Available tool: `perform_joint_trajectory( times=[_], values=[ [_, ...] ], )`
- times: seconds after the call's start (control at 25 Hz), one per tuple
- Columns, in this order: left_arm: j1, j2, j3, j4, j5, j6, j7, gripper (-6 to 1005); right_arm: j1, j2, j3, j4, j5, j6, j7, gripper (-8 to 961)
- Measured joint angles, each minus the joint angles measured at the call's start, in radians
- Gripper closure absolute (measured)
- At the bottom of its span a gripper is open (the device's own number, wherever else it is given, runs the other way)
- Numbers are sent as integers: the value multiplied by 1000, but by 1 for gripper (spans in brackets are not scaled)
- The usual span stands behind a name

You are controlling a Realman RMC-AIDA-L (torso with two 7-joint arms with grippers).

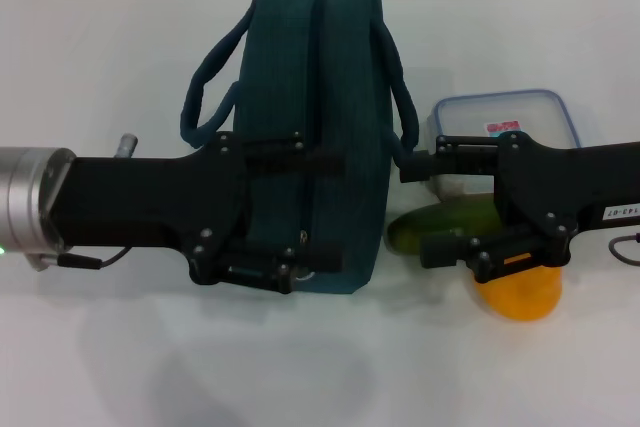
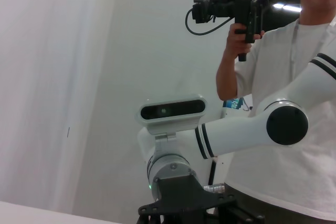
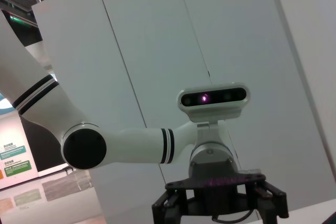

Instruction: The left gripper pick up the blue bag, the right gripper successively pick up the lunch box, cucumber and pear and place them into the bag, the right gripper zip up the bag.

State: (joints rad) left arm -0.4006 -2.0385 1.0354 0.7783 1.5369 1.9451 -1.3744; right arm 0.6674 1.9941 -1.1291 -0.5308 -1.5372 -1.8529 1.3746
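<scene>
In the head view the blue bag [image 1: 300, 77] stands on the white table [image 1: 100, 57], its two handles drooping to either side. My left gripper [image 1: 338, 211] hovers over the bag's near half, jaws wide apart with nothing held. To the bag's right, my right gripper [image 1: 414, 212] is open too, fingers pointing at the bag's side. Under the right arm lie the lunch box [image 1: 500, 112], the green cucumber [image 1: 445, 221] and the orange-yellow pear [image 1: 520, 297], each partly hidden by it. Neither wrist view shows any task object.
The table's back edge meets a wall just behind the bag. The left wrist view looks up at my right arm [image 2: 172, 111] and a person [image 2: 278, 77] holding a camera rig. The right wrist view shows my left arm [image 3: 212, 98] and white wall panels.
</scene>
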Motion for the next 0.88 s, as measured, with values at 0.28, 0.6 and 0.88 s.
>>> perform_joint_trajectory(
  times=[0.28, 0.6, 0.88],
  values=[
    [-3, 1, 0, -2, 3, -2, 0, 148, 1, 0, 0, 0, 0, 0, 0, 70],
    [-7, 1, -4, 1, 3, -4, -20, 155, 3, 1, 0, 0, 0, 0, 0, 71],
    [-97, 16, -126, 103, 46, -23, -364, 161, -4, -4, 9, 0, 5, -8, -3, 71]
  ],
)
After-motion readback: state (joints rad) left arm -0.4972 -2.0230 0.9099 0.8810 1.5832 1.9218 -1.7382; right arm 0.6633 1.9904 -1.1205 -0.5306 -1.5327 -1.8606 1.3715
